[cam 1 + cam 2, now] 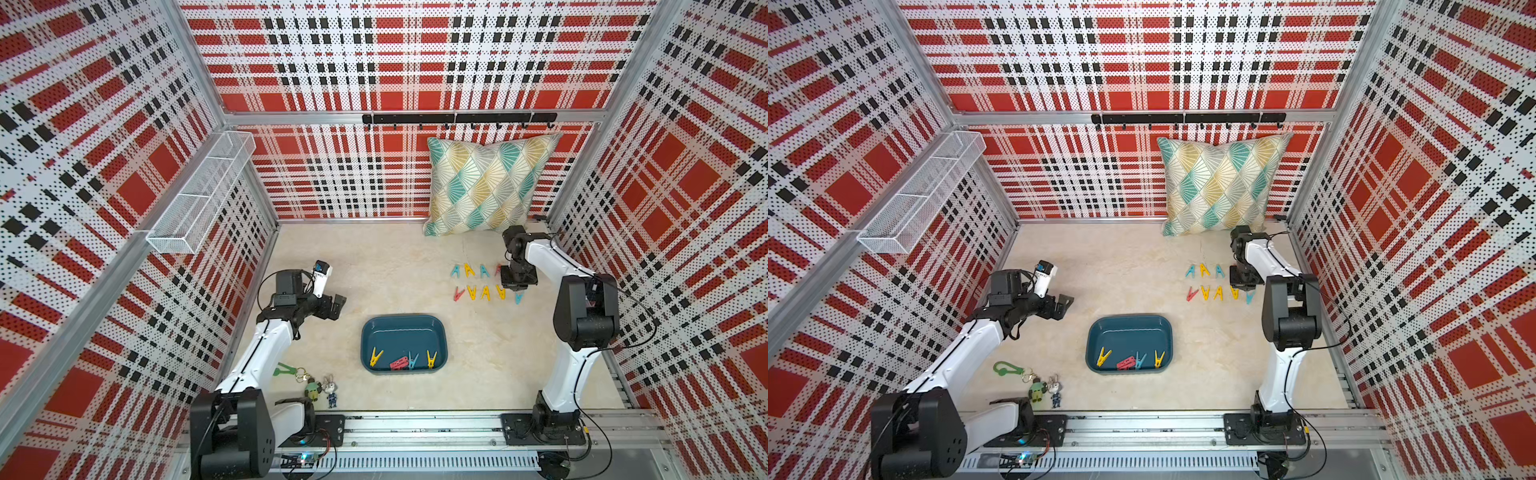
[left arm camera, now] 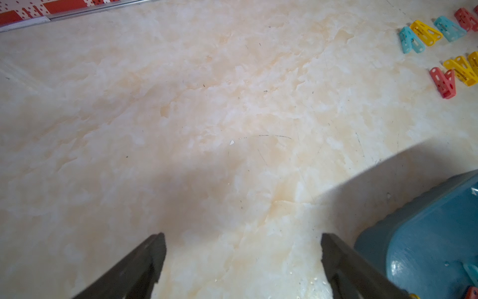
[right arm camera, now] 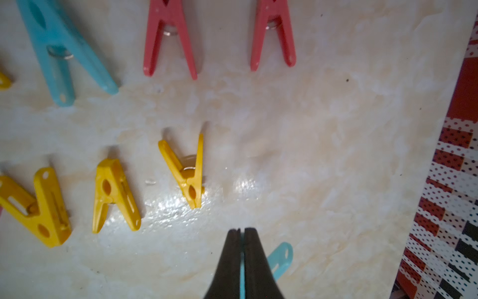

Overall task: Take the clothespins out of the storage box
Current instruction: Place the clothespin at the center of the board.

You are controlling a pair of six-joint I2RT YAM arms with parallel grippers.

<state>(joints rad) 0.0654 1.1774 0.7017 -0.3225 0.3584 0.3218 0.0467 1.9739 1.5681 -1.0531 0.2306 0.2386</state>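
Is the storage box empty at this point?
Not empty. In both top views the storage box holds two yellow clothespins, a red clothespin and a teal clothespin.

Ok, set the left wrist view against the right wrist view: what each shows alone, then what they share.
Left wrist only: the open left gripper, a corner of the box, and the near-row red pin. Right wrist only: the right gripper, shut on the held teal pin. Shared: the table, the far-row teal pin and the far-row red pin beside it.
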